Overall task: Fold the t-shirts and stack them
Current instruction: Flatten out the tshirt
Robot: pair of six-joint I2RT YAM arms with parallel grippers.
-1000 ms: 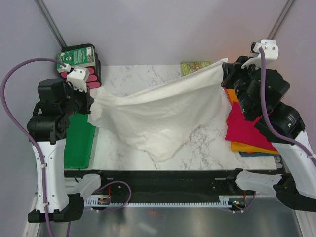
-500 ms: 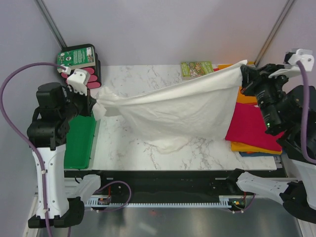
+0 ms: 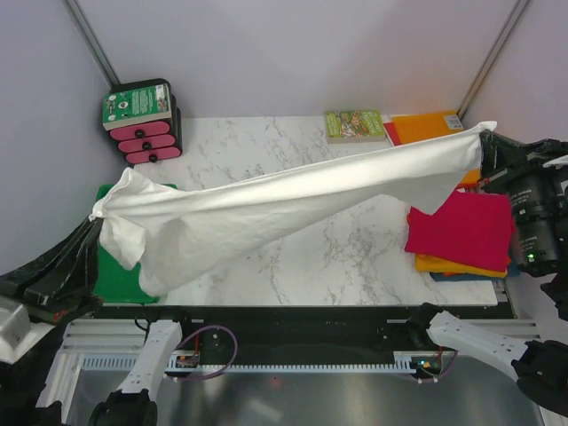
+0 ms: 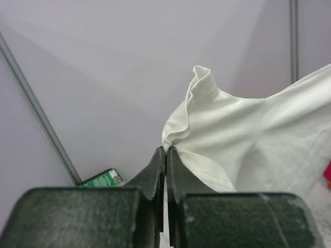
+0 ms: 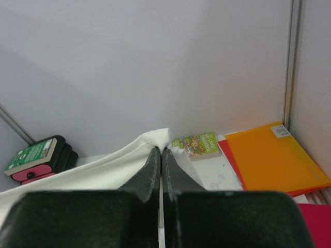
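Observation:
A thin white t-shirt (image 3: 284,200) hangs stretched in the air across the table, from low left to high right. My left gripper (image 3: 96,216) is shut on its left corner, which bunches above the closed jaws (image 4: 166,150) in the left wrist view. My right gripper (image 3: 486,142) is shut on the far right corner, and white cloth (image 5: 103,168) trails left from the closed jaws (image 5: 162,150). At the right edge lies a folded stack: a magenta t-shirt (image 3: 461,231) on top, an orange one (image 3: 453,264) under it, and a blue one (image 3: 470,276) at the bottom.
A small green-covered book (image 3: 353,124) and an orange sheet (image 3: 426,127) lie at the back right. A pink-and-black rack with a green book on top (image 3: 140,120) stands at the back left. A green tray (image 3: 111,275) lies at the table's left edge.
Both arms have pulled outward, the left down and left, the right further right. The white t-shirt has lifted off the table and drawn taut between them.

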